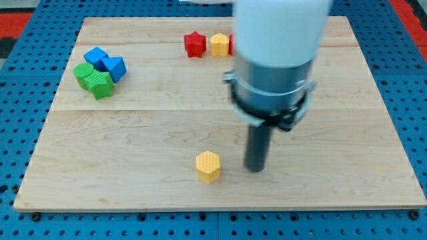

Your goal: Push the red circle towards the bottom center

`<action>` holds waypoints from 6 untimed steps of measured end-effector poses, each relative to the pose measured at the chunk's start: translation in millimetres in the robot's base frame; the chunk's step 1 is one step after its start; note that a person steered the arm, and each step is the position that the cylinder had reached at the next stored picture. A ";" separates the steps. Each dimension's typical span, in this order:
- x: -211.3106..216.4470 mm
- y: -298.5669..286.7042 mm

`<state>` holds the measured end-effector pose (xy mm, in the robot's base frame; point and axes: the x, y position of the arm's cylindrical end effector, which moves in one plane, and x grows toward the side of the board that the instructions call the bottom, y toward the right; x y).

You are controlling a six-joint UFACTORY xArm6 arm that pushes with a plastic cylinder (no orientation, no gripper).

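Note:
My tip (255, 169) rests on the board right of centre, near the view's bottom. A yellow hexagon block (208, 166) lies just to its left, apart from it. At the view's top, a red star (195, 44) sits next to a yellow block (219, 45). A sliver of a red block (231, 45) shows beside the yellow one, mostly hidden behind the arm; its shape cannot be made out.
At the view's upper left, two blue blocks (95, 57) (115, 67) and two green blocks (84, 73) (101, 85) sit in a tight cluster. The wooden board (133, 133) lies on a blue pegboard. The arm's white and grey body (275, 60) hides the top centre-right.

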<state>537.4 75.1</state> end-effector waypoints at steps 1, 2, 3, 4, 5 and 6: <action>-97.4 25.6; -209.7 51.1; -293.5 19.3; -286.5 -36.4; -222.9 -27.2; -175.0 -11.4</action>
